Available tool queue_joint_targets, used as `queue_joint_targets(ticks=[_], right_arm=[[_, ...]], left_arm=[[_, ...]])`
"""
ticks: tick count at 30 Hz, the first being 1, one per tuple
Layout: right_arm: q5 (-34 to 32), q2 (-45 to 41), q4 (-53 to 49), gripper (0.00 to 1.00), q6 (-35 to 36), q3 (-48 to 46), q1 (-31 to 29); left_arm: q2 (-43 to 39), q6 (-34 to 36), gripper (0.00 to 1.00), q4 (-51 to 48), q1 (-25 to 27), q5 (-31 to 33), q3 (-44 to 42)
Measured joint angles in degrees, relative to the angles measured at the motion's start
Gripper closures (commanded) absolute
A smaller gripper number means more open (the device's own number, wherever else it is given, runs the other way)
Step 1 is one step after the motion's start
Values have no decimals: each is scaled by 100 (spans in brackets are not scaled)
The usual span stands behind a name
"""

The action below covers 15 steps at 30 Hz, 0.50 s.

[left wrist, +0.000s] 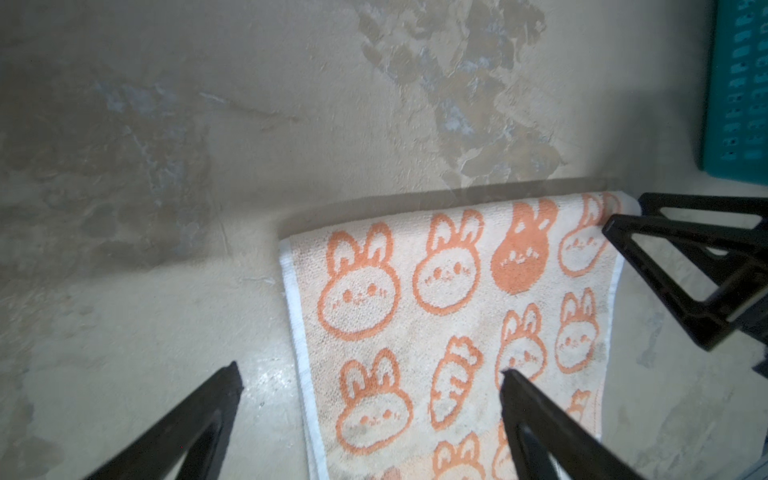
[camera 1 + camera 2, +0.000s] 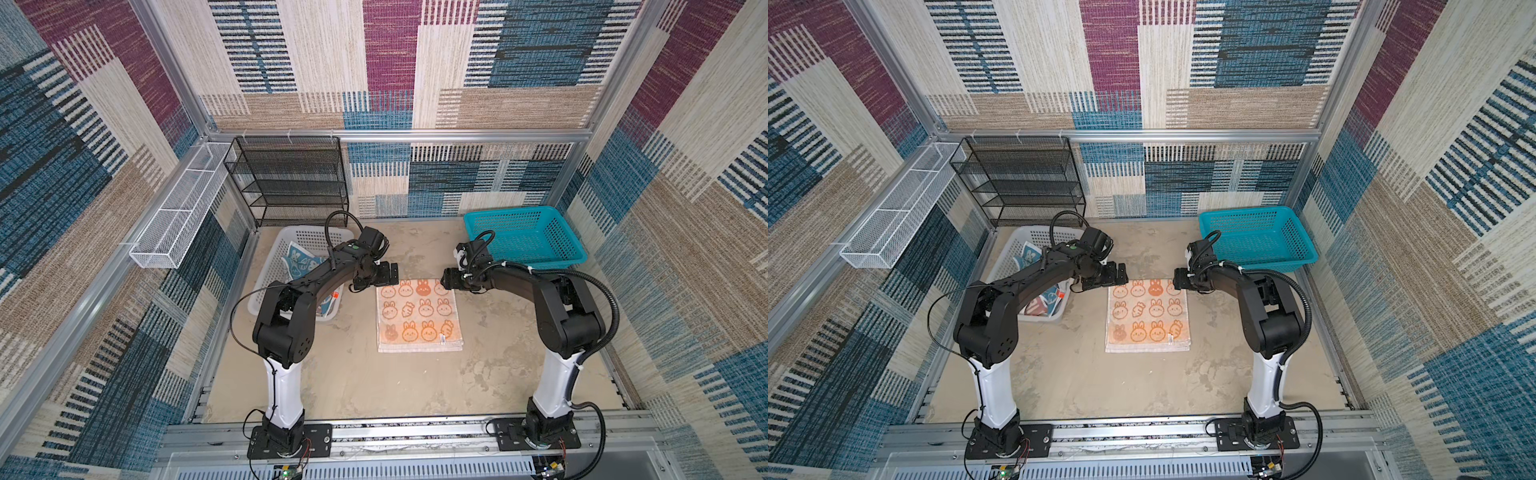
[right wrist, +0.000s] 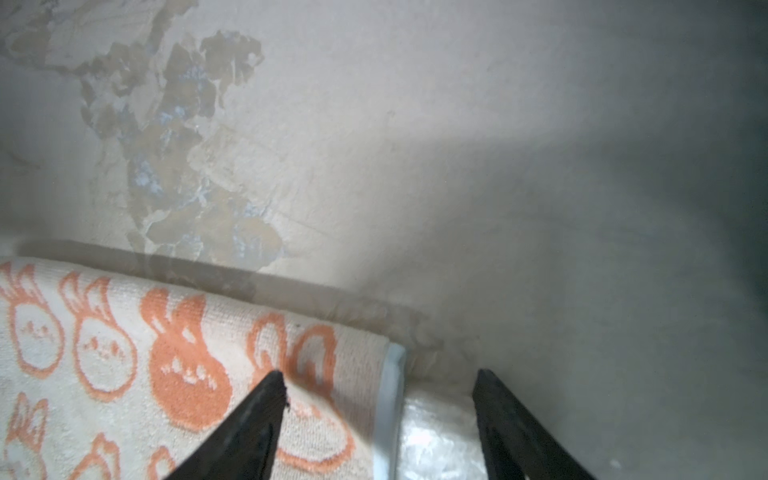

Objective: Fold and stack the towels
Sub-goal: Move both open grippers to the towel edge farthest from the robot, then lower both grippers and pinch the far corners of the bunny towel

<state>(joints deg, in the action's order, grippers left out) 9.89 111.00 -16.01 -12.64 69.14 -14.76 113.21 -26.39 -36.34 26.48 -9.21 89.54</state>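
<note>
Orange towel (image 2: 419, 316) is lying on the desk (image 2: 353, 374), far edge running from my left pincer (image 1: 370, 374) to my right pincer (image 3: 378, 374), each straddling a far corner, jaws standing apart.

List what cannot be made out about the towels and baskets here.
- Nearer towel in the white basket: left arm covers most of it, both top views.
- Tag on the orange towel: too small to read, both top views.
- Teal basket: cut off by the left wrist view's edge.
</note>
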Motion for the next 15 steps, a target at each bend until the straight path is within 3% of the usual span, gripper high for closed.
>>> queue_joint_targets(ticks=[4, 11, 15], right_arm=[[-4, 87, 260, 47, 2, -13, 0], [13, 37, 570, 54, -2, -225, 0], [44, 15, 632, 66, -2, -295, -2]], left_arm=[[22, 37, 0, -17, -2, 4, 31], [87, 107, 0, -42, -2, 4, 63], [101, 109, 0, -44, -2, 4, 68]])
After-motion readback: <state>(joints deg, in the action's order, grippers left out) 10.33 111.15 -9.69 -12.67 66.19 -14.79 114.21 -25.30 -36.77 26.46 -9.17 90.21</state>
